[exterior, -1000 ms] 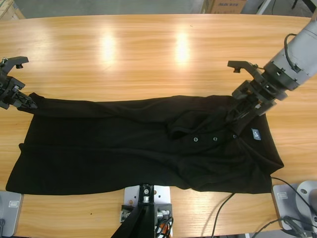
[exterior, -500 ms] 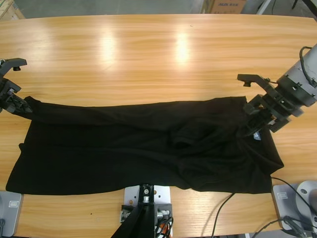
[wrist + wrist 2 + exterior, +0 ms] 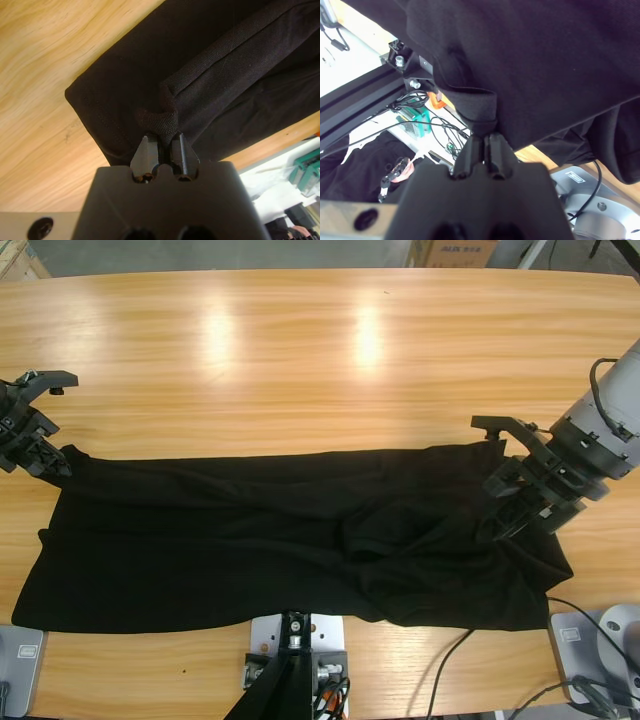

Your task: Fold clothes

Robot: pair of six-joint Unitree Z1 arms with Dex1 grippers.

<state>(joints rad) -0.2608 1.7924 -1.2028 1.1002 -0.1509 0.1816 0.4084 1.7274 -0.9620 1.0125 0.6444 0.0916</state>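
Your left end effector (image 3: 162,150) pinches the polo shirt (image 3: 250,540) near the table's (image 3: 300,350) left edge; your right end effector (image 3: 482,145) clamps it near the right edge.

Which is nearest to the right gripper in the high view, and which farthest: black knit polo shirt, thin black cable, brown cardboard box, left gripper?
1. black knit polo shirt: held in the right gripper.
2. thin black cable: at the table's near edge.
3. brown cardboard box: beyond the far edge.
4. left gripper: at the shirt's opposite end.
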